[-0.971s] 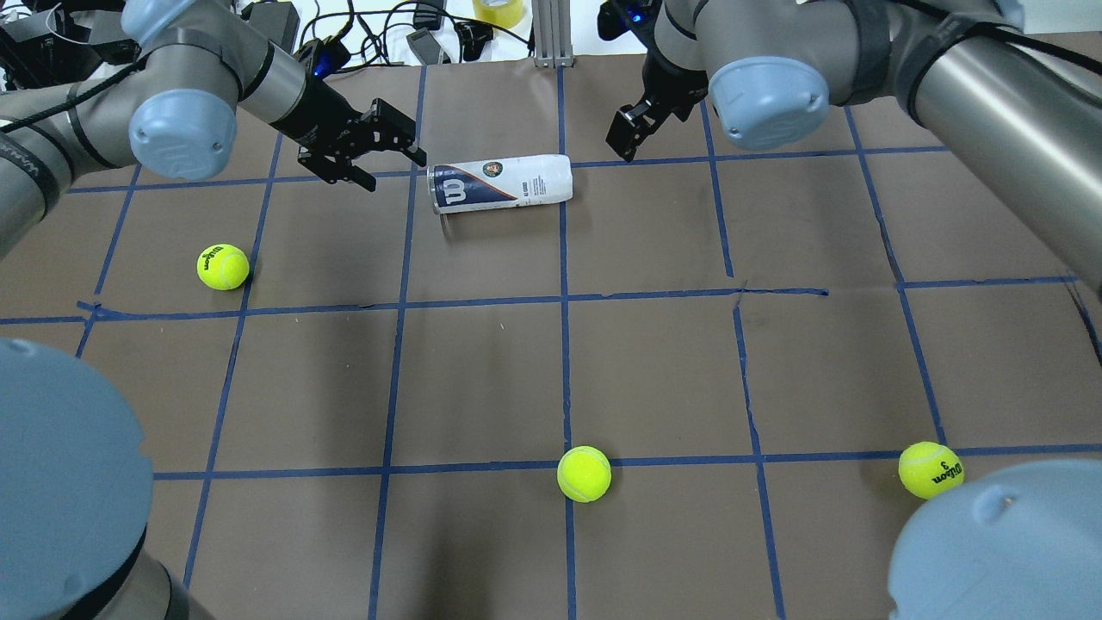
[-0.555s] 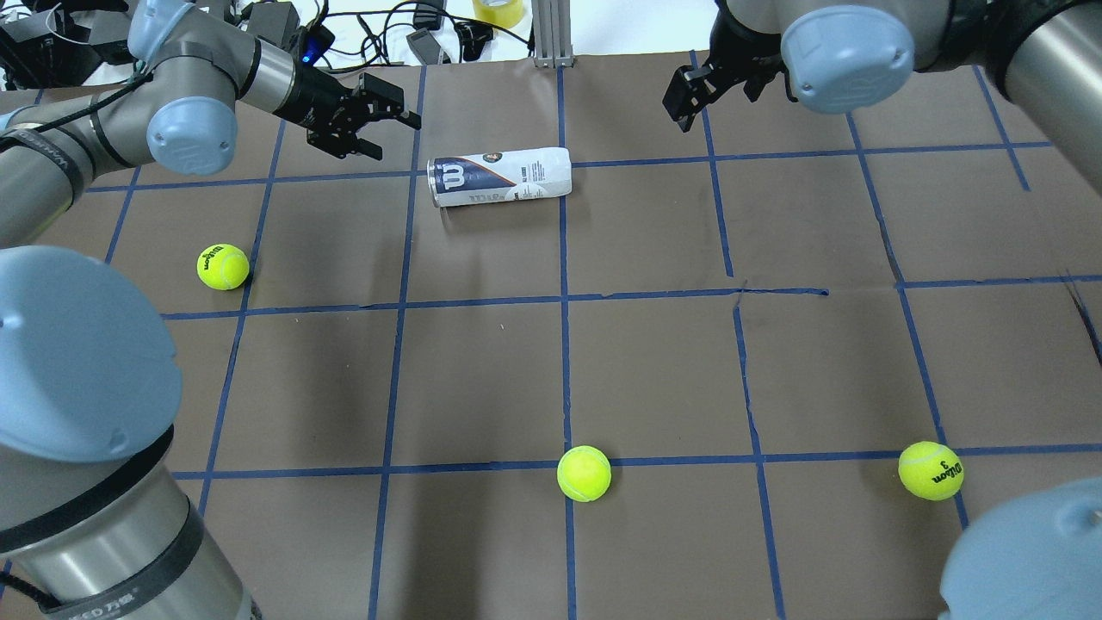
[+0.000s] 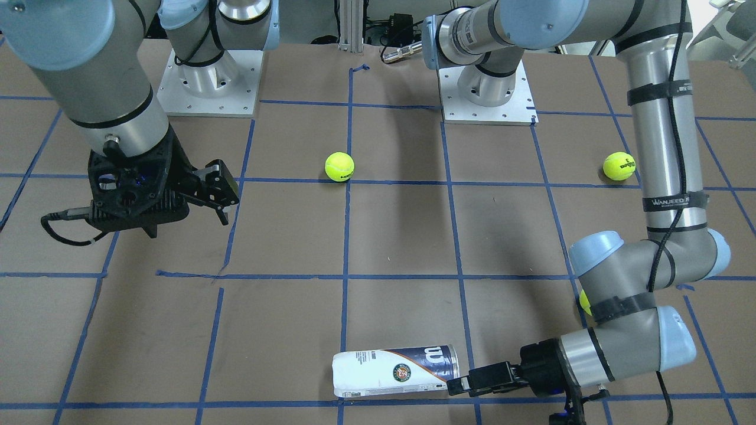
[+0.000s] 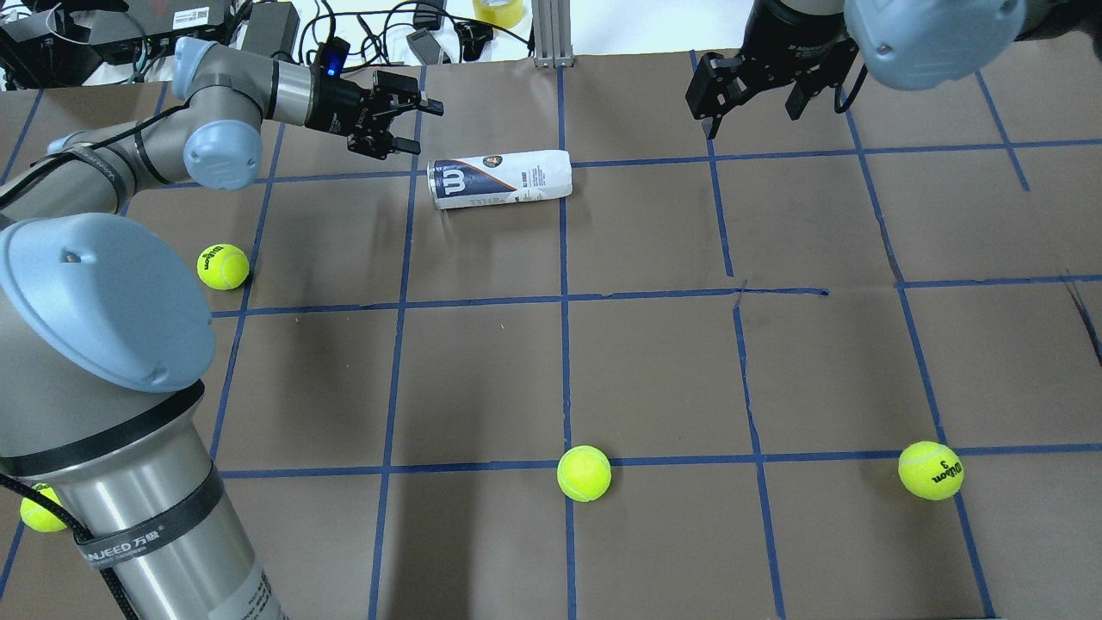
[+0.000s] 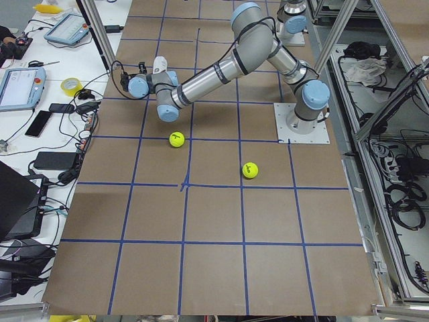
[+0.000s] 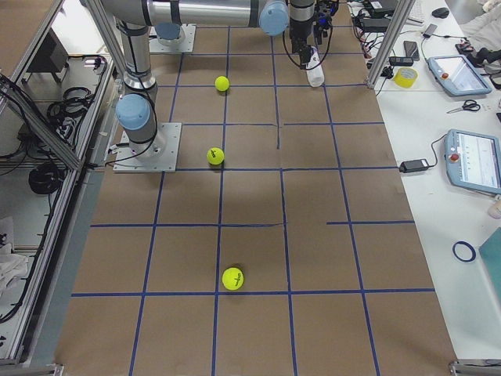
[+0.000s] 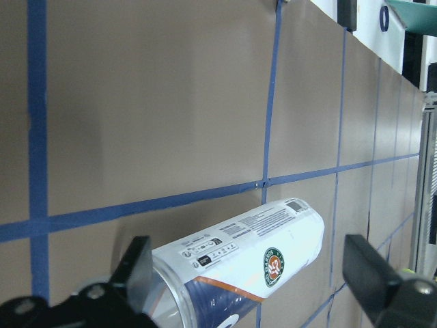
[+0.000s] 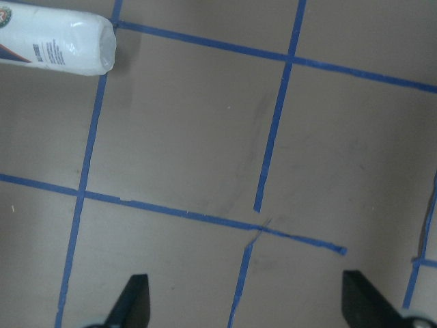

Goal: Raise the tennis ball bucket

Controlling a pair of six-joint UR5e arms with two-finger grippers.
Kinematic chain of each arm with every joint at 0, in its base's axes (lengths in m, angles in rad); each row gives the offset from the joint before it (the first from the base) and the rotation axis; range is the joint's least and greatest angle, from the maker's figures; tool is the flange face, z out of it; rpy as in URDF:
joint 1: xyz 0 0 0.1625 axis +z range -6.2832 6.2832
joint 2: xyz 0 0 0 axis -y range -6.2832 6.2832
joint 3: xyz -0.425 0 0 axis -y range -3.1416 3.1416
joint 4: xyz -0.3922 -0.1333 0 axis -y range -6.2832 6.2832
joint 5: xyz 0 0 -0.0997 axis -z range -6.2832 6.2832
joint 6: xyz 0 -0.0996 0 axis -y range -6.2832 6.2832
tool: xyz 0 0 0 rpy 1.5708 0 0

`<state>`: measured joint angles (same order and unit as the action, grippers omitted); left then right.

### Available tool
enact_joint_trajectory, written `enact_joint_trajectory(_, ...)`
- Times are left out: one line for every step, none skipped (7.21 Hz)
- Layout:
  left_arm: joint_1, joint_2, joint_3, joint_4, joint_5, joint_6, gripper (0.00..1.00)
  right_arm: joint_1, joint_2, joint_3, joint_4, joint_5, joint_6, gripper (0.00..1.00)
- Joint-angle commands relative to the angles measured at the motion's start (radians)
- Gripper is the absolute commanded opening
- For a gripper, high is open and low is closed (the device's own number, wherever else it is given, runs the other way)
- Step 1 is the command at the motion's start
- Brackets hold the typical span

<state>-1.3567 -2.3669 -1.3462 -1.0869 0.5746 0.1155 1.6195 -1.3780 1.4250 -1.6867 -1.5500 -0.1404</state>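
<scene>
The tennis ball bucket (image 4: 499, 179) lies on its side on the brown table near the far edge, navy end to the left. It also shows in the front view (image 3: 394, 373), the left wrist view (image 7: 246, 263) and the right wrist view (image 8: 58, 42). My left gripper (image 4: 417, 127) is open, above the table and slanting down, just off the bucket's navy end (image 3: 472, 381). In the left wrist view its fingers (image 7: 136, 273) stand either side of the bucket's near end. My right gripper (image 4: 749, 90) is open and empty, well to the bucket's right, pointing down (image 8: 247, 301).
Yellow-green tennis balls lie on the table: one at the left (image 4: 223, 266), one at the near middle (image 4: 584, 473), one at the near right (image 4: 931, 470), one by the left arm's base (image 4: 39, 508). Cables and devices (image 4: 413, 34) lie beyond the far edge.
My left gripper has swung toward the far edge and right, up to the bucket's navy end. My right gripper has moved right, away from the bucket. The bucket stays about where it was.
</scene>
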Motion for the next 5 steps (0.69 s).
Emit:
enact_joint_trajectory(0.001,-0.025,-0.031,-0.013,-0.059,-0.022,1.00,0.002,-0.044,-0.007,0.091,-0.005,0.035,1.00)
enact_joint_trajectory(0.001,-0.029,-0.037,-0.022,-0.058,-0.034,1.00,-0.001,-0.076,-0.008,0.132,-0.004,0.030,1.00)
enact_joint_trajectory(0.001,-0.029,-0.037,-0.019,-0.049,-0.060,0.80,-0.007,-0.113,-0.002,0.168,-0.007,0.016,1.00)
enact_joint_trajectory(0.001,-0.029,-0.037,-0.019,-0.048,-0.066,0.79,-0.010,-0.136,0.005,0.174,-0.048,-0.032,1.00)
enact_joint_trajectory(0.001,-0.029,-0.040,-0.019,-0.047,-0.091,0.79,-0.012,-0.142,0.003,0.174,-0.088,-0.059,1.00)
